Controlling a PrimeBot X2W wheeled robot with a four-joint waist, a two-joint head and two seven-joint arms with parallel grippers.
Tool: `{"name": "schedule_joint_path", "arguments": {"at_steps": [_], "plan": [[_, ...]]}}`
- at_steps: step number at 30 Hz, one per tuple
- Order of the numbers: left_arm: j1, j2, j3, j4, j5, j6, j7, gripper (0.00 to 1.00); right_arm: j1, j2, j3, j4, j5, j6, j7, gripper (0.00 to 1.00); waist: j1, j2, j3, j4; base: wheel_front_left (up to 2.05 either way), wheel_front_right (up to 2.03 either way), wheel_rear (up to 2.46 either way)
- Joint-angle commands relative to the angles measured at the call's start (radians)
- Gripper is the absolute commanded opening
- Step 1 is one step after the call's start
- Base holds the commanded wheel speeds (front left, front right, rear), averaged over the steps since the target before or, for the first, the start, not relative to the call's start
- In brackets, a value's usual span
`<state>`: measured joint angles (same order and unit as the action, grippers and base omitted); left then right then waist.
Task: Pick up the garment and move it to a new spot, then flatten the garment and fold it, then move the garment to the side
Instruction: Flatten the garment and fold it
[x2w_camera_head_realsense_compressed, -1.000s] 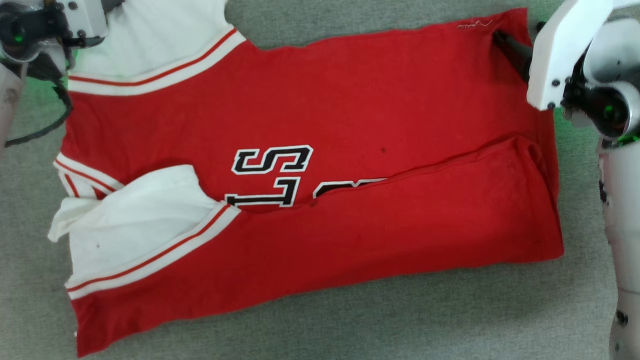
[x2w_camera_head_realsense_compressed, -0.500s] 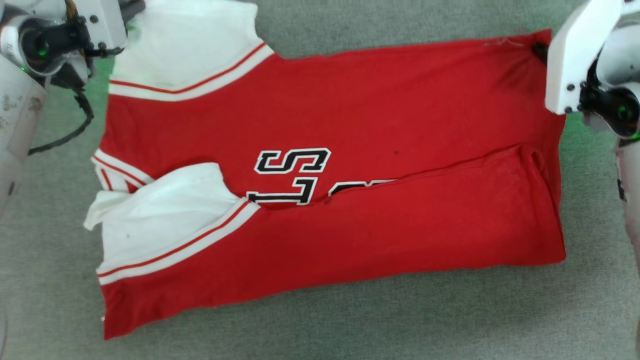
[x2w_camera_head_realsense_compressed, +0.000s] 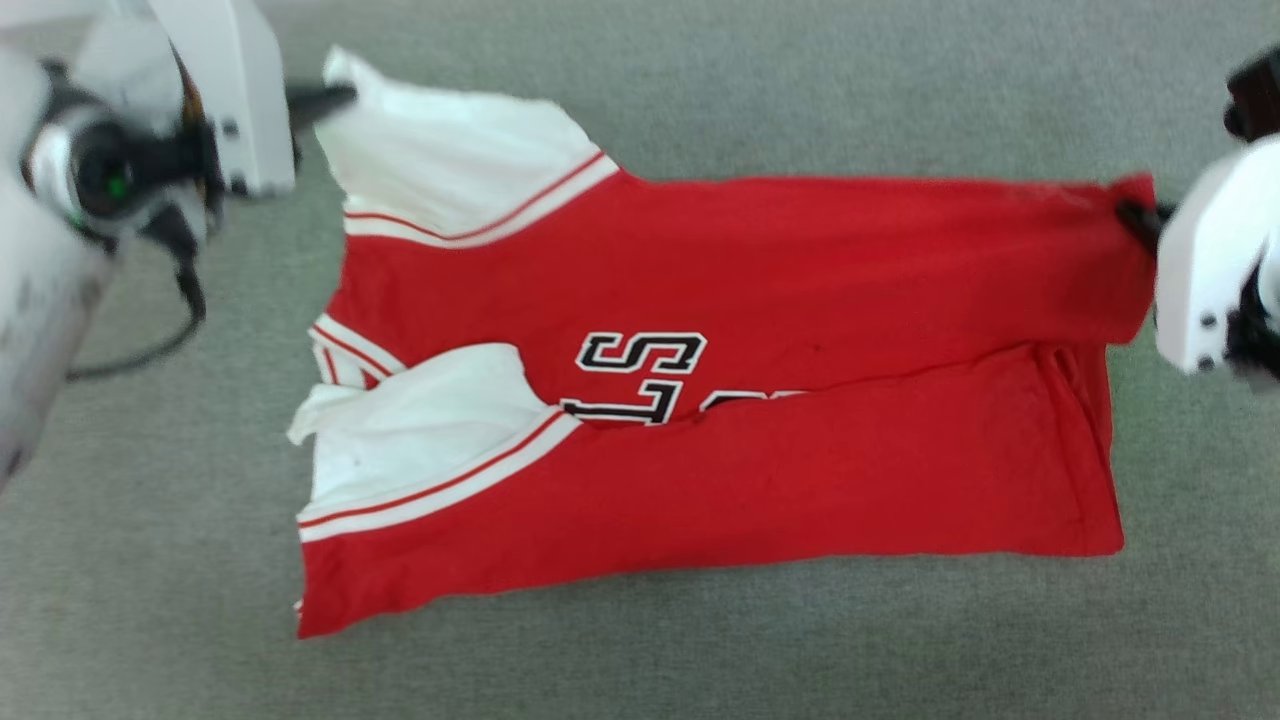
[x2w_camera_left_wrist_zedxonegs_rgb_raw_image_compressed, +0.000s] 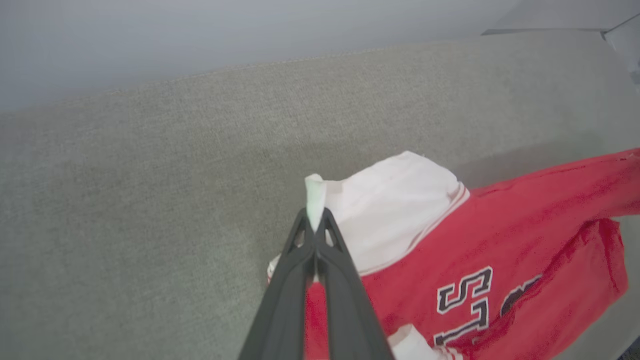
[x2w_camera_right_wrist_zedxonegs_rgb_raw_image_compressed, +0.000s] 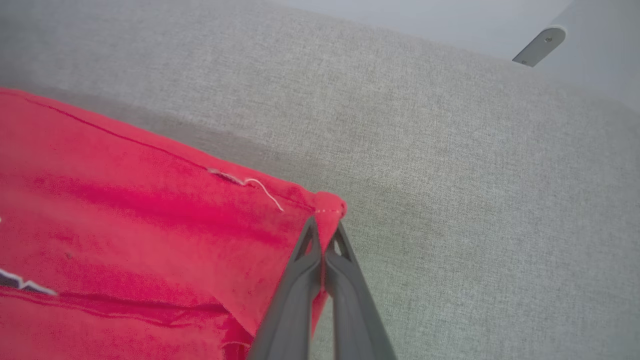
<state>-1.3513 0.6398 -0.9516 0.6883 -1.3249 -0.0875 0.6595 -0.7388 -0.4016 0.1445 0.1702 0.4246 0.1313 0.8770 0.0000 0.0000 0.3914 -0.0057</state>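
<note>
The garment (x2w_camera_head_realsense_compressed: 760, 300), a red jersey with white shoulder panels and black-and-white lettering, lies on the grey fabric surface with its near long edge folded over the middle. At the far left, my left gripper (x2w_camera_head_realsense_compressed: 335, 95) is shut on the tip of the white sleeve (x2w_camera_left_wrist_zedxonegs_rgb_raw_image_compressed: 315, 200), which is lifted off the surface. My right gripper (x2w_camera_head_realsense_compressed: 1135, 215) is shut on the red far-right hem corner (x2w_camera_right_wrist_zedxonegs_rgb_raw_image_compressed: 330, 210), also raised. The far edge of the garment stretches between the two grips.
Grey woven fabric (x2w_camera_head_realsense_compressed: 700, 640) covers the whole work surface around the garment. A pale wall rises behind it, and a grey bracket (x2w_camera_right_wrist_zedxonegs_rgb_raw_image_compressed: 540, 45) sits at the surface's far edge in the right wrist view.
The right gripper closed on the hem corner. Both grippers have risen with the garment's far edge; the head camera pulled back, so the garment looks smaller and shifted right.
</note>
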Motion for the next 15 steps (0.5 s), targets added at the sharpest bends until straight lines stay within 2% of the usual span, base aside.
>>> {"name": "schedule_joint_path", "arguments": {"at_steps": [1, 5, 11, 13, 15], "plan": [[0.037, 0.032, -0.002, -0.034, 0.003, 0.016, -0.002, 0.0, 0.04, -0.008, -0.009, -0.02, 0.008, -0.001, 0.008, 0.0, 0.0, 0.0, -0.054, 0.036, 0.0, 0.0, 0.0], [0.164, 0.119, -0.005, -0.261, -0.026, 0.105, 0.001, 0.0, 0.173, -0.032, -0.049, -0.104, 0.035, -0.001, 0.051, 0.0, 0.0, 0.0, -0.091, 0.052, 0.0, 0.0, 0.0], [0.384, 0.275, -0.019, -0.625, -0.077, 0.291, -0.019, 0.0, 0.352, -0.024, -0.112, -0.177, 0.04, -0.001, 0.098, 0.0, 0.0, 0.0, -0.118, 0.061, 0.0, 0.0, 0.0], [0.454, 0.297, -0.028, -0.702, -0.098, 0.339, -0.035, 0.0, 0.395, -0.015, -0.12, -0.184, 0.04, -0.001, 0.111, 0.0, 0.0, 0.0, -0.121, 0.06, 0.0, 0.0, 0.0], [0.506, 0.305, -0.036, -0.733, -0.112, 0.364, -0.054, 0.0, 0.42, -0.007, -0.12, -0.182, 0.035, -0.001, 0.111, 0.0, 0.0, 0.0, -0.12, 0.061, 0.0, 0.0, 0.0]]}}
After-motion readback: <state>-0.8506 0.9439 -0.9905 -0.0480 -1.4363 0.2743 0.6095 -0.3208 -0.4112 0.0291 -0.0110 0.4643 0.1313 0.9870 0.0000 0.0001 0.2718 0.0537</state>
